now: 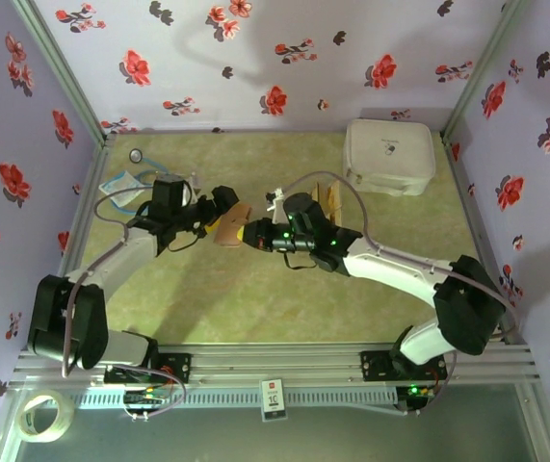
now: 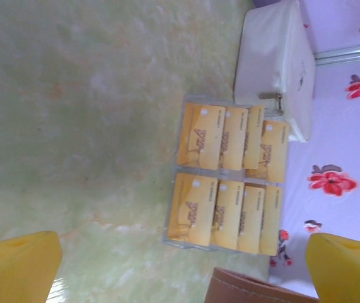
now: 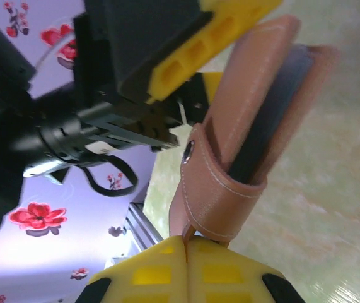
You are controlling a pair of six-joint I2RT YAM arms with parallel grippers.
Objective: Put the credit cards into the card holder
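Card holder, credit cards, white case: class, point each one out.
card holder (image 3: 243,101): right wrist view, outer leather flap.
credit cards (image 2: 227,142): left wrist view, upper-row card.
white case (image 2: 274,63): left wrist view, flat white face.

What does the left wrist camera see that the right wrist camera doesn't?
Left wrist, not right wrist: the credit cards in two rows in a clear tray, and the white case next to them. Right wrist, not left wrist: the right gripper pinched shut on the card holder, and its metal snap. Both: the card holder, the open left gripper, the green table and the flowered wall.
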